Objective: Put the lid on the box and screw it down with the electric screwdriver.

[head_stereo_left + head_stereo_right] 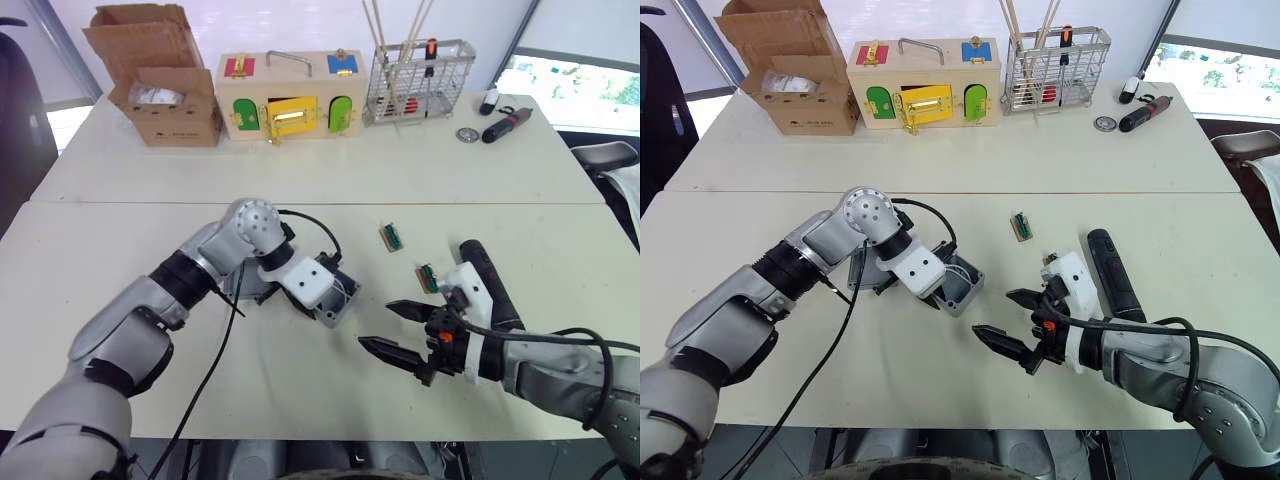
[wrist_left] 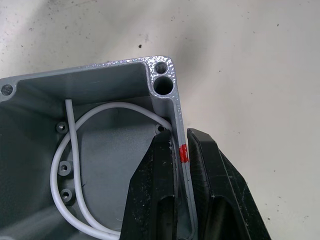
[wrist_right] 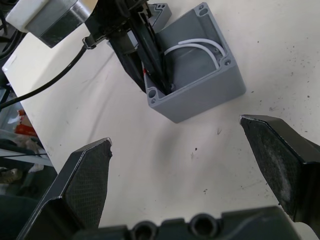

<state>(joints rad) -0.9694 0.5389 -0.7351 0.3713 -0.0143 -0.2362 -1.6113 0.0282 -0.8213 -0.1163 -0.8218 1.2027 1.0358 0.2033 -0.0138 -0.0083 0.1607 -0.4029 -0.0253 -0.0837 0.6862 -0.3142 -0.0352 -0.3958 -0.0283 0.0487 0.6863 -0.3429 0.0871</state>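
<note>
Left wrist view: one wall of the box (image 2: 100,150) is pinched by the left pincer (image 2: 181,165) on the surface (image 1: 300,400). The box looks stiff and light, best held by its rim. The right pincer (image 3: 190,165) is spread wide, with nothing in it.

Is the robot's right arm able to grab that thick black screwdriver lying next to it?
Probably yes. The electric screwdriver lies on bare table just beside the right gripper, which is open and empty. Nothing sits between them, though the arm would have to turn back.
</note>
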